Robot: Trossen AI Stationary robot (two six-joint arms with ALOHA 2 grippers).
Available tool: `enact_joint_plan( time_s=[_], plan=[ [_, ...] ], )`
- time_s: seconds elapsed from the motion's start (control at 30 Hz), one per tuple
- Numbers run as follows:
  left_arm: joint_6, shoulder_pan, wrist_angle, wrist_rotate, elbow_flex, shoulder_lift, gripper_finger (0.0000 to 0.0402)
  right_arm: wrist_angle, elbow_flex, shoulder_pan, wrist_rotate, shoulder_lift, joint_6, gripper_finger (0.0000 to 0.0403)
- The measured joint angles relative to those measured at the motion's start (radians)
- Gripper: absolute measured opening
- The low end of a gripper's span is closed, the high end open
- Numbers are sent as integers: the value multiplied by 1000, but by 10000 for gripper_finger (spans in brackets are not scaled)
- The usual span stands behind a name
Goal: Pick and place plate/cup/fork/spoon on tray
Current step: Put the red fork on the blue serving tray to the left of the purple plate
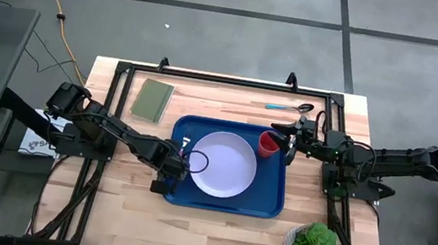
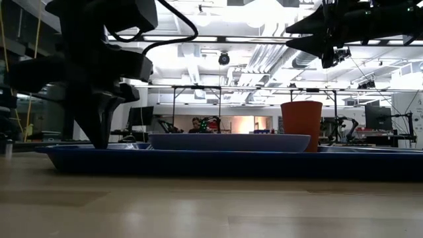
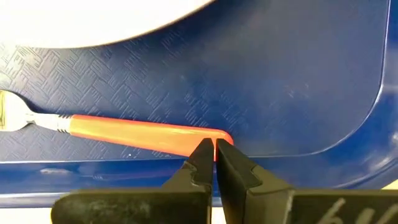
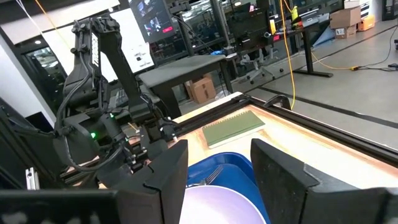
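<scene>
The blue tray lies mid-table. The pale plate rests flat on it, and the red cup stands upright at its far right corner. The orange-handled fork lies flat on the tray floor beside the plate. My left gripper is shut and empty at the tray's near left corner. The teal spoon lies on the table beyond the tray. My right gripper hangs open and empty just right of the cup and above it. My left gripper is at the free end of the fork's orange handle, with nothing between its two fingertips. The fingers come from above, pointing down. The fork lies along the tray floor with its metal head pointing away from the fingers.
An olive-green pad lies at the far left of the table. A potted green plant stands at the near right. A black frame runs around the table's edges.
</scene>
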Motion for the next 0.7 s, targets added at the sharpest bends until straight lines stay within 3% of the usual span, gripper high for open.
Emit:
enact_joint_plan(
  time_s=[0.43, 0.7],
  plan=[
    [7, -1, 24, 9, -1, 38, 0, -9, 0, 0, 0, 0, 0, 167],
    [-82, -1, 85, 23, -2, 41, 0, -10, 0, 0, 0, 0, 0, 167]
  ],
)
